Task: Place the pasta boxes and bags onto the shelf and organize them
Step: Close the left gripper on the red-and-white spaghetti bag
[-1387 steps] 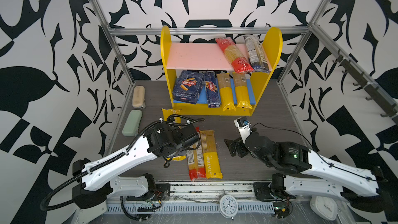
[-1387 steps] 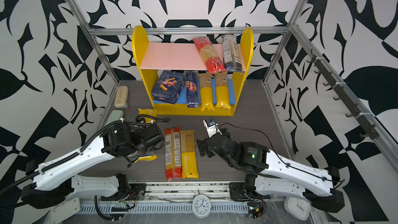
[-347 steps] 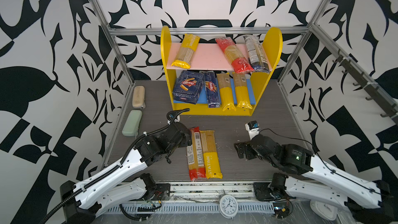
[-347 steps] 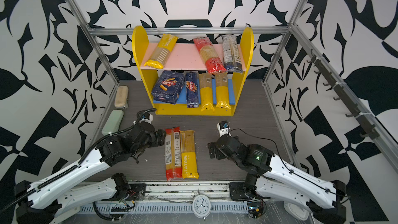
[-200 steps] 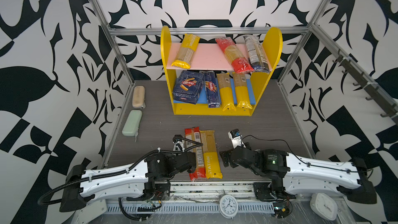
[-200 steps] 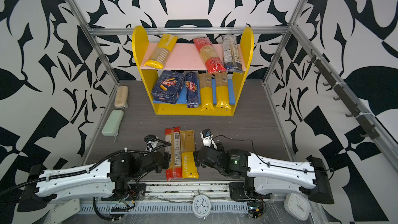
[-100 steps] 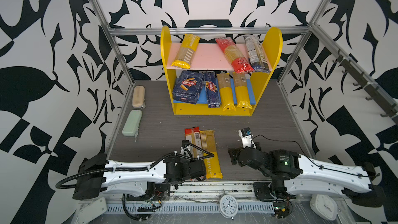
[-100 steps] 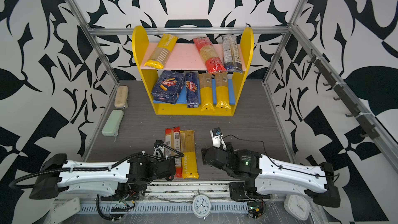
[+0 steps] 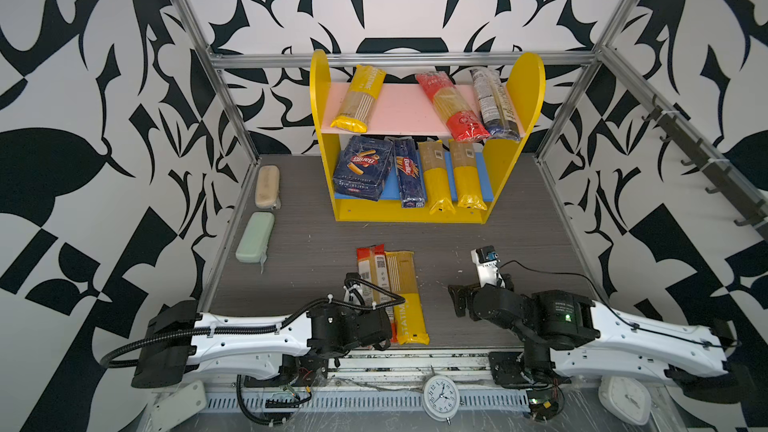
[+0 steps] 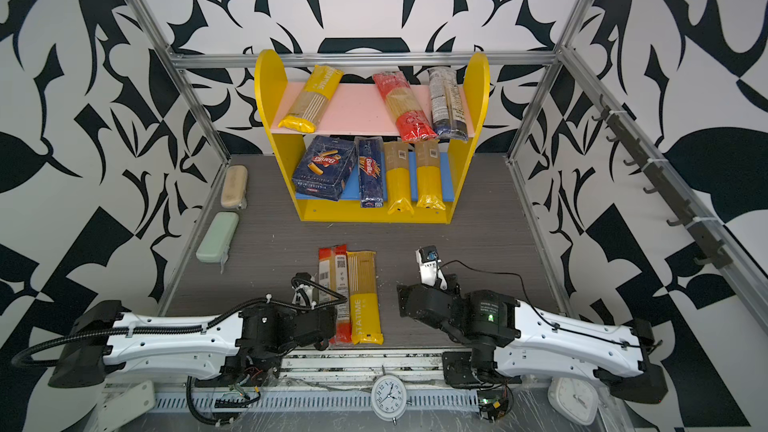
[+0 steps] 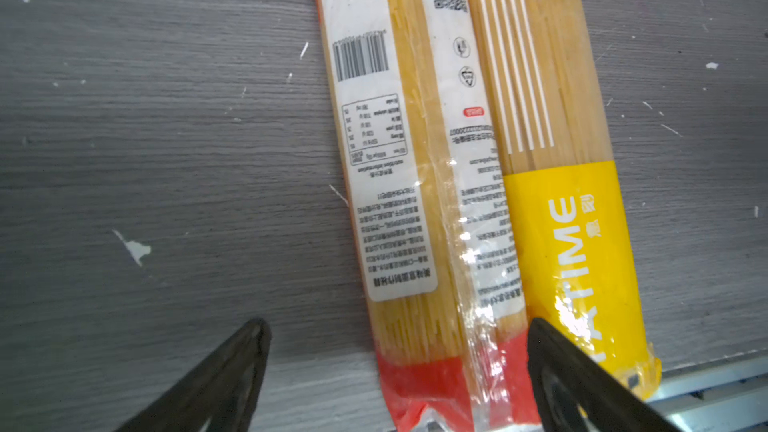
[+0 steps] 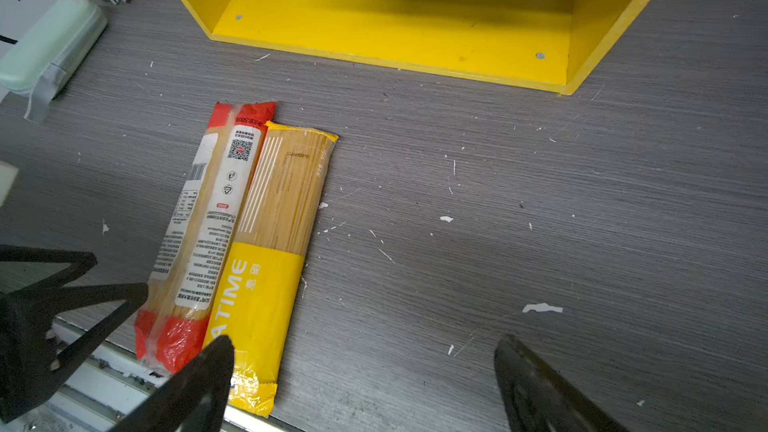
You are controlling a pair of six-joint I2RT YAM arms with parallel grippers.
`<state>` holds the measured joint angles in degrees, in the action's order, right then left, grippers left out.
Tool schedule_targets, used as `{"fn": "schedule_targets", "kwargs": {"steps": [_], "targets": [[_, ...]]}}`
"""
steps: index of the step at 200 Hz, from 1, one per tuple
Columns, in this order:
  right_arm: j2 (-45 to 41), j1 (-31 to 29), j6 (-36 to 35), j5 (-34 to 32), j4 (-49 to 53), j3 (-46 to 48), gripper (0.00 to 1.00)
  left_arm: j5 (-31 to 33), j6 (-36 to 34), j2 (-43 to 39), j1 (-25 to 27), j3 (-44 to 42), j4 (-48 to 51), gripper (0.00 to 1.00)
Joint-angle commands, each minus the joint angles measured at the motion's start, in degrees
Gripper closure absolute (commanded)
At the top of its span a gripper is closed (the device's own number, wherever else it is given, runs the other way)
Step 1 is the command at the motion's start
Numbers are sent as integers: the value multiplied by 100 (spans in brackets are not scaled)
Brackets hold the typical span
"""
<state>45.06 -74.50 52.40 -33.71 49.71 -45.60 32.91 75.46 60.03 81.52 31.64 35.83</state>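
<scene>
- Shelf (image 9: 528,93) stands at the middle of the table's (image 9: 299,251) back edge.
- Upper board (image 9: 399,112): upper yellow bag (image 9: 357,97) at the left end and tilted. Upper red bag (image 9: 451,105) and blue bag (image 9: 494,103) lie side by side at the right end, their front ends overhanging the board.
- Lower board (image 9: 484,176), left to right: wide box (image 9: 363,168), narrow box (image 9: 409,178), lower yellow bag (image 9: 434,176), second lower yellow bag (image 9: 465,176). Close-packed, front ends sticking out past the board.
- Not yet shelved: loose red bag (image 9: 372,272) and loose yellow bag (image 9: 405,292). They lie flat, touching along their length, at the middle of the table's front edge; the yellow one's near end reaches the front rail.
- Left gripper (image 11: 397,326): jaws wide apart, nothing clamped. It sits low over the near end of the loose red bag. One finger (image 11: 249,347) is over bare table, the other over the seam where red meets yellow. Cannot tell whether either touches.
- Right gripper (image 12: 365,342): jaws apart, empty, over bare table just right of the loose yellow bag.
- Progress, my estimate: both boxes and five bags placed, two bags to go. Free room looks best mid upper board.
- Step in hand, judged: left arm set to grasp the loose red bag. Risk: the seam-side finger may catch the yellow bag too.
</scene>
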Motion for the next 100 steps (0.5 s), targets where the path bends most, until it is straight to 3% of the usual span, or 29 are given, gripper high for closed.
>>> {"fn": "schedule_targets", "kwargs": {"steps": [1,100], "targets": [[-8,-25,42,-206,34,-142,0,-182,77,-57,-175,-169,-212,1],[32,-12,-20,-460,136,-133,0,-1510,-1204,522,-1467,-89,-1096,1]]}}
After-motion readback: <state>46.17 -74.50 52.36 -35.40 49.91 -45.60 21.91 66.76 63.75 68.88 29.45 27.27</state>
